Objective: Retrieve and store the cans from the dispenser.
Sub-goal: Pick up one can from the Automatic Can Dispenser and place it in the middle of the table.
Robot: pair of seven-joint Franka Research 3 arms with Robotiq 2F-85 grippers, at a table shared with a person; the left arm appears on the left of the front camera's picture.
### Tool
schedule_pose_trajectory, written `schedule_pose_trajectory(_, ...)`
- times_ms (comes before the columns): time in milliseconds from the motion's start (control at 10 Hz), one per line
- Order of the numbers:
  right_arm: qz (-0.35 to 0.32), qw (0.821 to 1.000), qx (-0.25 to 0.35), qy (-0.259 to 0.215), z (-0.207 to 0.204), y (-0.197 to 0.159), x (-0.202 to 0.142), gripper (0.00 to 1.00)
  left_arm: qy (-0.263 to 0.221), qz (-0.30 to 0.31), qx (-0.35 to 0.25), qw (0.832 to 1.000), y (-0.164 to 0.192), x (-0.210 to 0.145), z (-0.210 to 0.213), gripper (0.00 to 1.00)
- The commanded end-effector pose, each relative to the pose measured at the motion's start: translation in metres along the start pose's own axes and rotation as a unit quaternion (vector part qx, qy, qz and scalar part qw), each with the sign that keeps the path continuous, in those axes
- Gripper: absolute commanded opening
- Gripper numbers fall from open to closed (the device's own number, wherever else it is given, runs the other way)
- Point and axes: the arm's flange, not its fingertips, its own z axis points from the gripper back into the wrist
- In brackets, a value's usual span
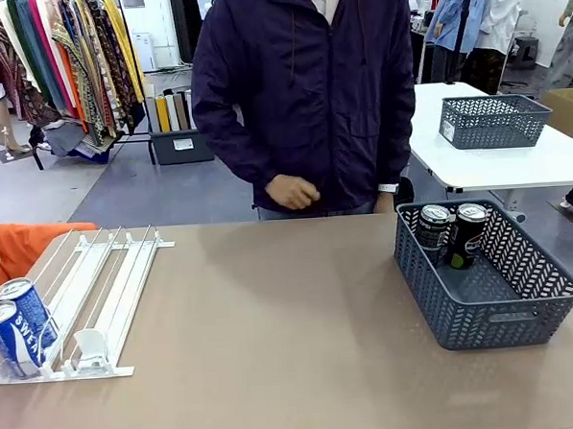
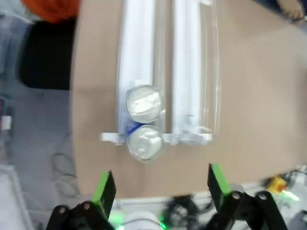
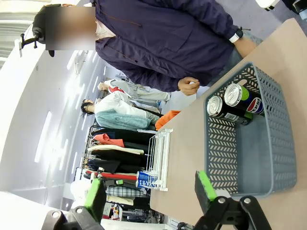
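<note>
My left gripper (image 2: 159, 187), spread wide over the front blue can (image 2: 145, 142): likely light, stiff, slick; I'd pinch mid-wall.

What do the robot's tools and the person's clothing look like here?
The left tool and right tool each have black linked fingers with bright green pads and metal pivot pins. The person wears a dark navy jacket with long sleeves and a white wristband.
</note>
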Motion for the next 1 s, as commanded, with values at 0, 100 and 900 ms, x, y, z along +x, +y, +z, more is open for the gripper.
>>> schedule_pose_trajectory(0,0.011,1.000,0.010,-0.005,-0.001,0.001,0.002,1.00,-0.006,0.002,0.040,0.999,-0.006,0.000,-0.009,1.00)
schedule_pose_trajectory(100,0.011,1.000,0.010,-0.005,-0.001,0.001,0.002,1.00,0.000,0.000,0.000,1.000,0.000,0.000,0.000,1.00)
schedule_pose_trajectory(900,0.011,1.000,0.010,-0.005,-0.001,0.001,0.002,1.00,0.030,-0.062,0.047,0.997,-0.023,-0.010,-0.060,1.00)
